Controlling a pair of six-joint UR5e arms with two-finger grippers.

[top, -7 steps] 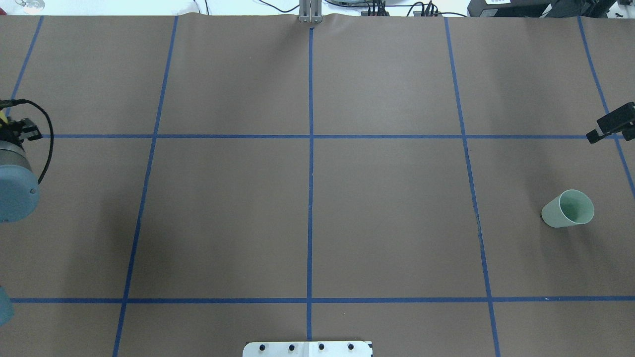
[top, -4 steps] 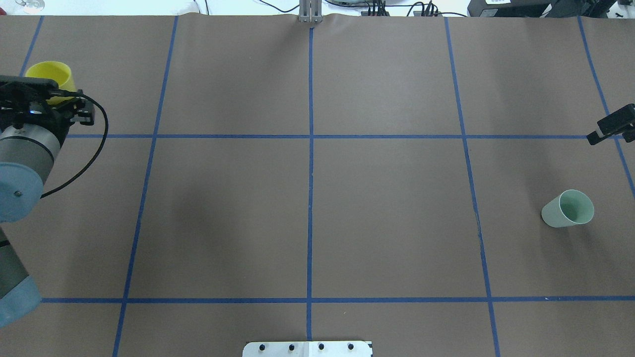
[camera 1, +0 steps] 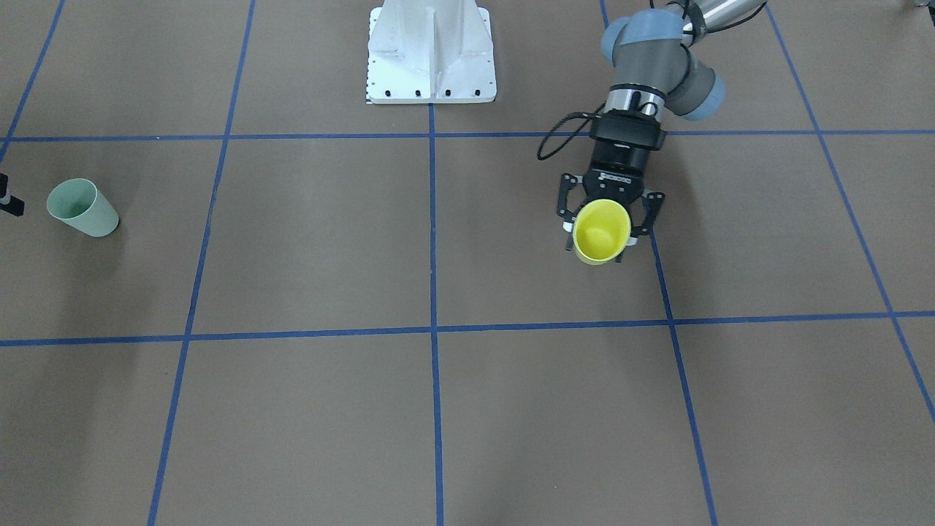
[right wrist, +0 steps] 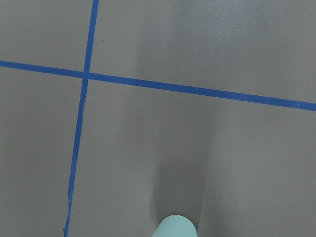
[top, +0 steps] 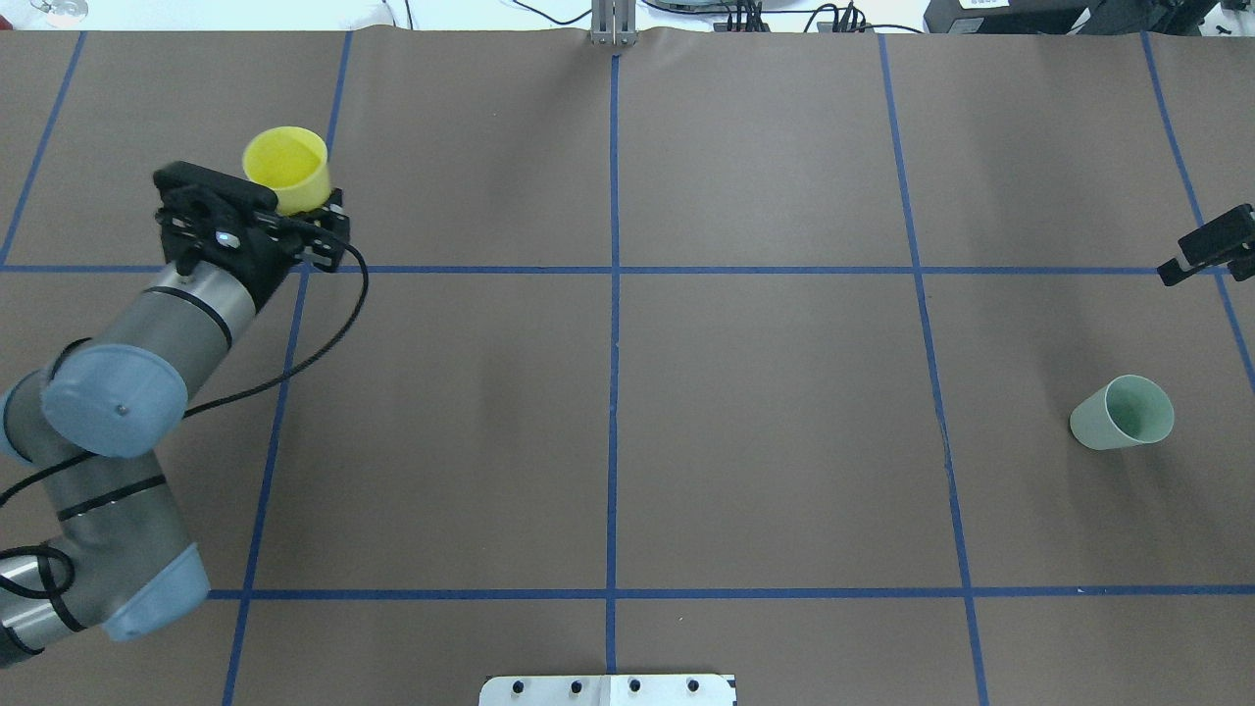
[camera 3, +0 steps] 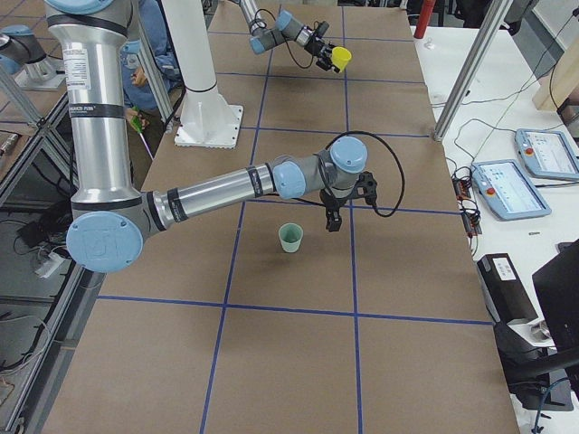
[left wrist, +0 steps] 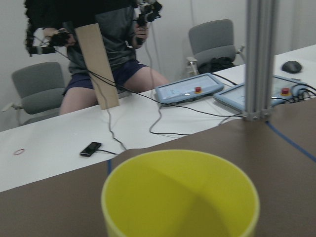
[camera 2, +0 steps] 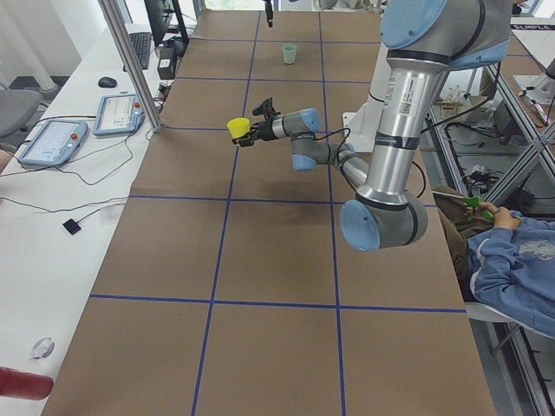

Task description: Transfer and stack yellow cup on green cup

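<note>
Left hand (camera 1: 605,220): pinching the yellow cup (top: 285,169) by its lower wall, one finger on either side. I see the cup held clear of the desk (top: 765,412), mouth up, over the robot's left half, just above a blue tape line (top: 614,392). The left wrist view shows only the cup's open rim, nothing inside it.

Green cup (top: 1123,414): upright on the desk, far over on the robot's right side, well apart from the yellow cup. Nothing is touching it.

Right hand (camera 3: 333,215): hangs above the desk near the green cup, on the side away from the robot's base, not in contact with it. Its fingers are spread wide. Its wrist view catches only the green cup's lower outer wall at the bottom edge.
</note>
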